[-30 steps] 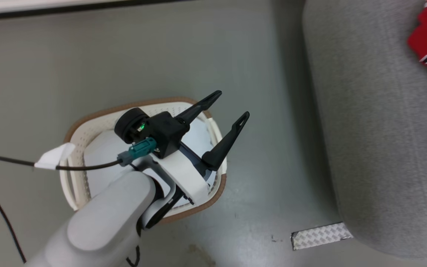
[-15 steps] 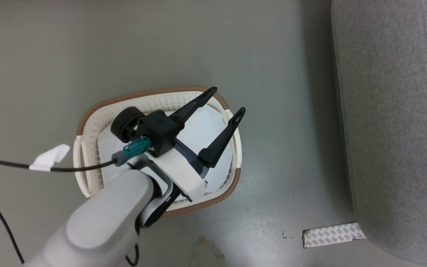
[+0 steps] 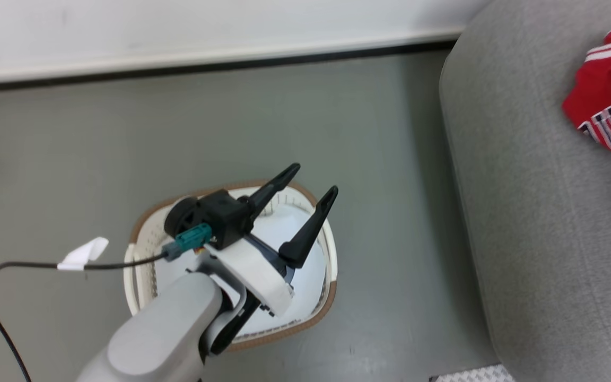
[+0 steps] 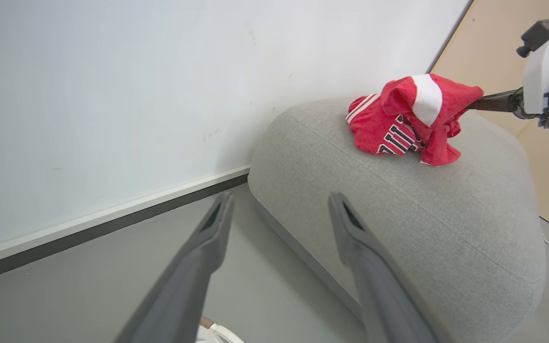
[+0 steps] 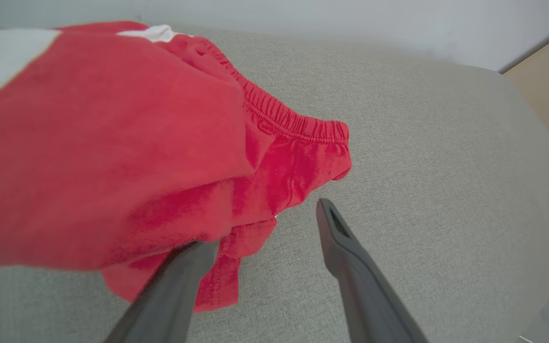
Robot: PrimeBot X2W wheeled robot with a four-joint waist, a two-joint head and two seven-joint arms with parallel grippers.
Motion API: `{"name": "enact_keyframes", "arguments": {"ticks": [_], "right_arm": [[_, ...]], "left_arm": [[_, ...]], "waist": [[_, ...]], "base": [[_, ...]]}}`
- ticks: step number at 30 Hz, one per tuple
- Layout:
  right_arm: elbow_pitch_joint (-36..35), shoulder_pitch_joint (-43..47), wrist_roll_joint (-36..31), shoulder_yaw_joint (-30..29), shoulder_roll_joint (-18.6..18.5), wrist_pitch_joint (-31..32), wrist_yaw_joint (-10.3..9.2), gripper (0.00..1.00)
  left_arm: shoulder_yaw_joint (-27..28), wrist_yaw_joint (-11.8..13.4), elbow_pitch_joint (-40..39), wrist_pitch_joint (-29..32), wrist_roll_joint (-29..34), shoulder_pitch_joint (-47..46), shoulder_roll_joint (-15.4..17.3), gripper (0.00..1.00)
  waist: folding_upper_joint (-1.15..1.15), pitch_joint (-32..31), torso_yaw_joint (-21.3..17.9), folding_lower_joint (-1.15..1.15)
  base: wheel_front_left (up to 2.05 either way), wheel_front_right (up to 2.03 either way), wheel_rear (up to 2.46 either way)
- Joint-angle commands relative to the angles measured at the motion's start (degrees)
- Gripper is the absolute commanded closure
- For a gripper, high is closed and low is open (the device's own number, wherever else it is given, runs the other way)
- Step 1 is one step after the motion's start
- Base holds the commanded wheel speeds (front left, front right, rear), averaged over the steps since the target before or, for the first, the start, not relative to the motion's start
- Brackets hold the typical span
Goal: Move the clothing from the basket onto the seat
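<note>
The jersey [image 4: 405, 121] lies on the seat [image 4: 422, 214], so the move looks done. Your right gripper [image 5: 264, 224] is open, one finger under a red fold; slip it free. Your left gripper [image 3: 314, 178] hangs open over the basket [image 3: 330, 254].

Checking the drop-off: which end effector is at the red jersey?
The right end effector, open beside the jersey on the seat; the left end effector hangs open above the basket.
</note>
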Motion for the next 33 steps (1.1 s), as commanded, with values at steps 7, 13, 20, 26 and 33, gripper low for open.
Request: {"name": "enact_keyframes", "arguments": {"ticks": [7, 13, 20, 26, 33], "right_arm": [[-8.5, 6.6, 6.2, 6.1, -4.1, 8.2, -0.13, 0.0], [-18.3, 11.7, 10.6, 8.5, -7.8, 8.8, -0.13, 0.0], [-27.9, 16.5, 14.0, 6.0, -6.5, 3.1, -0.13, 0.0], [-36.6, 22.2, 16.8, 3.7, -3.1, -1.2, -0.13, 0.0], [-42.4, 29.4, 13.0, -0.1, 4.3, -8.3, -0.12, 0.0]], "left_arm": [[1.0, 0.1, 1.7, -1.5, -2.6, 4.8, -0.9, 0.0], [2.8, 0.8, 2.1, -2.1, -4.3, 9.0, -1.1, 0.0], [7.2, 2.8, 0.8, -2.3, -5.6, 13.7, 0.0, 0.0], [13.2, 4.5, -1.9, -2.4, -6.3, 18.9, 0.6, 0.0], [21.9, 6.1, -5.2, -2.4, -4.0, 25.3, 1.2, 0.0]], "waist": [[0.0, -10.9, -0.5, 0.0], [0.0, -17.8, 0.4, 0.0], [0.0, -23.1, 2.8, 0.0], [0.0, -25.2, 5.1, 0.0], [0.0, -25.8, 7.6, 0.0]], "base": [[0.0, 0.0, 0.0], [0.0, 0.0, 0.0], [0.0, 0.0, 0.0], [0.0, 0.0, 0.0], [0.0, 0.0, 0.0]]}}
